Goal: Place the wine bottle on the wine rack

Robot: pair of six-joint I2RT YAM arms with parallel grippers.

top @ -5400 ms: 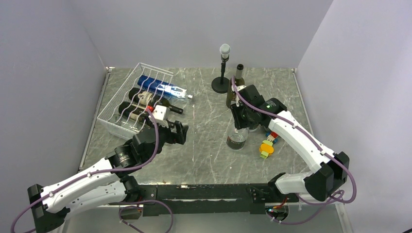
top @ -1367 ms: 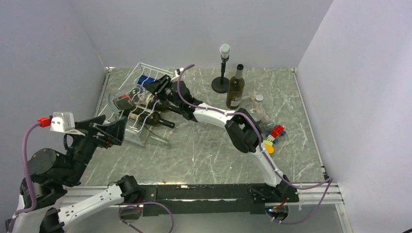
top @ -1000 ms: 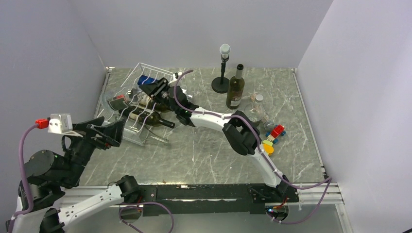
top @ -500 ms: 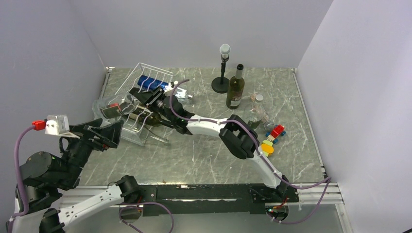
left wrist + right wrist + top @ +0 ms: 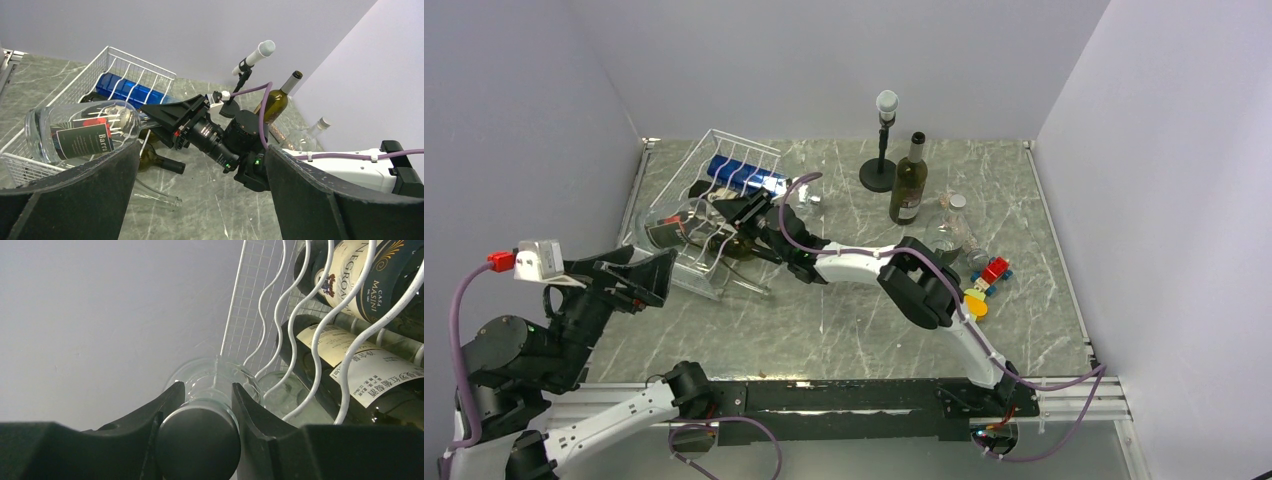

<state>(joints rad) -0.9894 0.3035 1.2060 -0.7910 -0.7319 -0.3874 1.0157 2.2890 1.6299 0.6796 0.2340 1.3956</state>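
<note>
While the left gripper (image 5: pixel 649 278) hangs above the near left corner of the table (image 5: pixel 854 325), fingers spread wide and empty, the right gripper (image 5: pixel 206 400) reaches to the far left corner, fingers pinching the neck of the clear bottle (image 5: pixel 82 132). The bottle lies nearly level over the near end of the rack (image 5: pixel 140 60), beside dark bottles (image 5: pixel 742 243) already racked. Whether it rests on the wires cannot be told. Step in hand: placement. Next move, as judged: lower the bottle into a free groove, confirm support, then spread the fingers.

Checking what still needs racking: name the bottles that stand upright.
The dark green bottle beside the microphone stand and the clear one with the white cap on the right of the table; the others are on their sides, in the wine rack or on the table.
</note>
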